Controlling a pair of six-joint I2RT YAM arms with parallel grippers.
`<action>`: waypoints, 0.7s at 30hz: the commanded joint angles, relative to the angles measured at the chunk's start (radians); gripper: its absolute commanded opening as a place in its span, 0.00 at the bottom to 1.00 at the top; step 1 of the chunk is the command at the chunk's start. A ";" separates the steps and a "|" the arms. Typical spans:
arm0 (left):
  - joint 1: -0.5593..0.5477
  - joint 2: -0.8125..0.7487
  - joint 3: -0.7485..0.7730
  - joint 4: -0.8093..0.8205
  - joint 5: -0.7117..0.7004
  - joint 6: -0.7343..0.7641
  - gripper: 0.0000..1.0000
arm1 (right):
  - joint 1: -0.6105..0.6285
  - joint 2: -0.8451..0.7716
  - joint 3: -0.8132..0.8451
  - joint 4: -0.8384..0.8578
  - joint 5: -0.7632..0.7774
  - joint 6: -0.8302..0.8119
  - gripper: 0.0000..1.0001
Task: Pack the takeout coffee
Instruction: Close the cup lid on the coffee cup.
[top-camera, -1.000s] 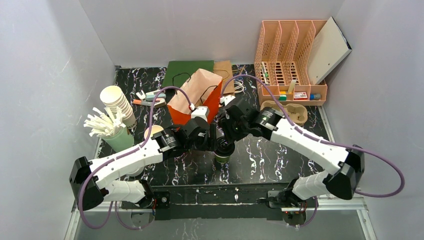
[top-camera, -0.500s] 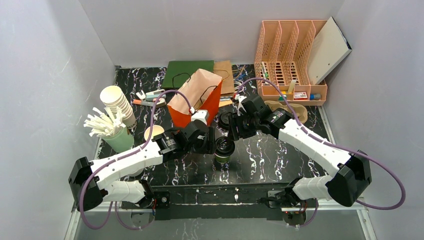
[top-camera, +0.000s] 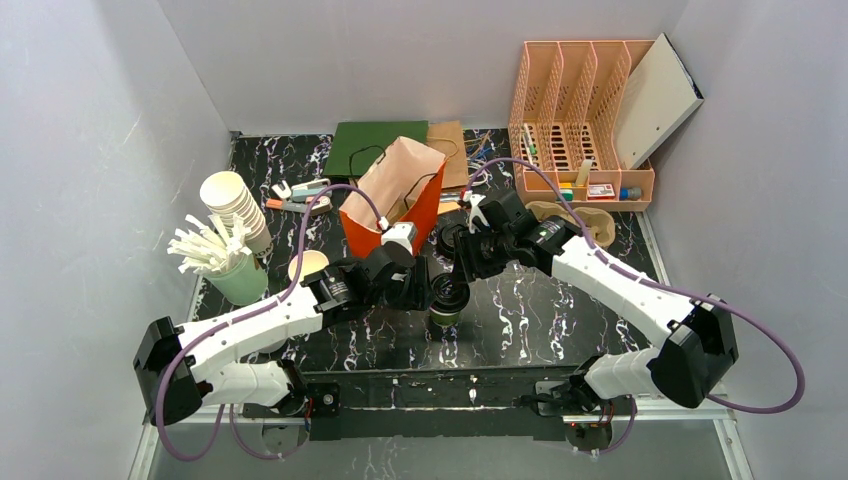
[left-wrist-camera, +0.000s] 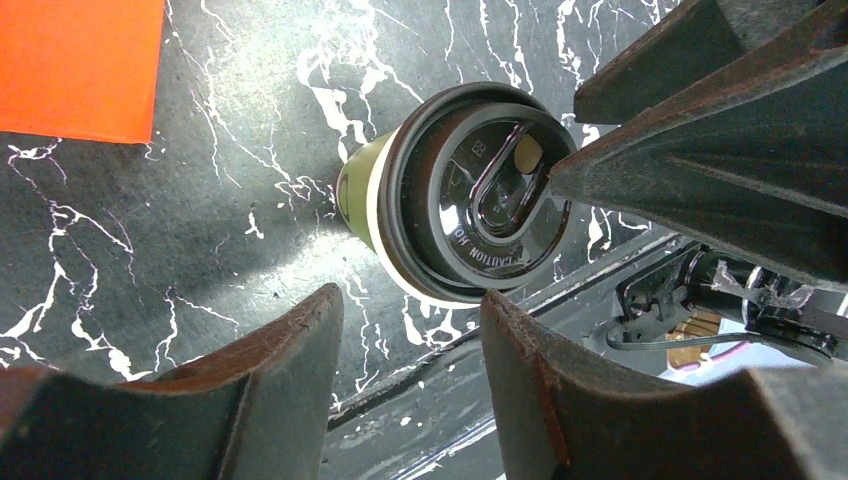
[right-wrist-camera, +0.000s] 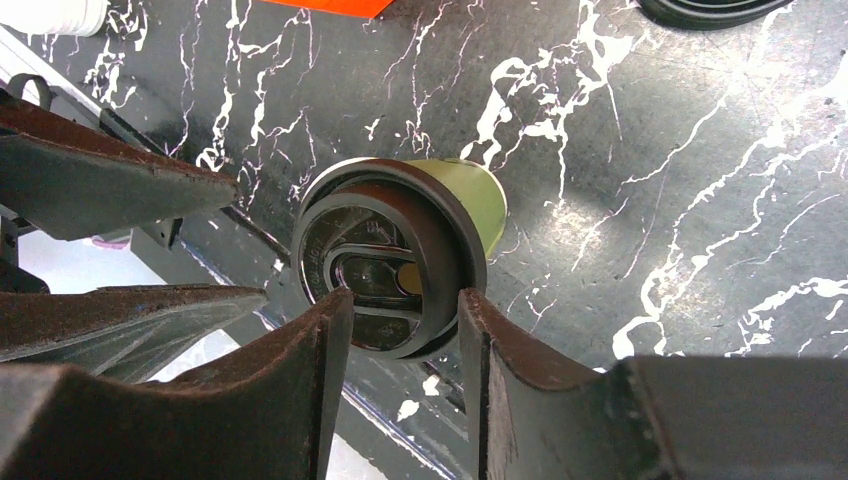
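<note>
Black plastic caps the one takeout coffee (top-camera: 448, 300), a light green cup standing upright on the marbled bench (top-camera: 540, 310). It is just in front of the single orange paper bag (top-camera: 395, 205), on the side toward the arm bases. Two claws are close to it. The left claw (left-wrist-camera: 412, 298), also in front of the bag, has its jaws parted with nothing between them, the tips just short of the lid's rim. The right claw (right-wrist-camera: 405, 297), off the bag's right front corner, is likewise parted and empty. Its two fingertips sit over the lid's edge, and whether they touch it cannot be told. One loose black lid (top-camera: 452, 238) lies just right of the bag. Left of the bag stand one lidless cup (top-camera: 308, 265) and one stack of white cups (top-camera: 235, 205).
</note>
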 joint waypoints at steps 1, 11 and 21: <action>0.004 -0.007 -0.017 0.002 0.019 -0.019 0.50 | -0.003 0.003 0.001 0.024 -0.036 -0.007 0.50; 0.004 0.020 -0.017 0.023 0.051 -0.020 0.52 | -0.004 0.019 -0.008 0.032 -0.088 -0.007 0.46; 0.004 0.028 -0.014 0.014 0.043 -0.015 0.54 | -0.003 0.028 -0.005 0.033 -0.099 -0.011 0.46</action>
